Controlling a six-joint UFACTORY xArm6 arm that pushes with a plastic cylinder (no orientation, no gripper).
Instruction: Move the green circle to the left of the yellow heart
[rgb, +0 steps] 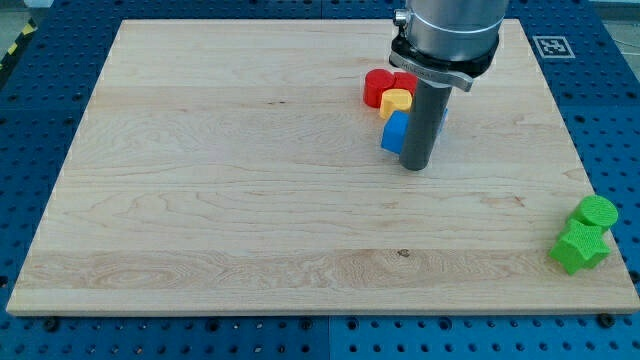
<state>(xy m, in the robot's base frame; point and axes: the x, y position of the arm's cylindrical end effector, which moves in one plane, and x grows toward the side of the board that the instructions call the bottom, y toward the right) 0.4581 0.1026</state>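
The green circle (598, 211) lies at the board's right edge, low in the view, touching a green star-shaped block (579, 247) just below it. The yellow heart (396, 101) sits near the view's top, right of centre, packed against a red block (380, 86) above and left of it and a blue block (395, 131) below it. My tip (416, 165) stands just right of the blue block, close beside it, below the yellow heart. The rod hides what lies right of the heart. The green circle is far to the right and lower than my tip.
The wooden board (250, 180) lies on a blue perforated table. A second red block (404, 80) peeks out behind the arm's housing. A fiducial marker (550, 46) sits off the board at the top right.
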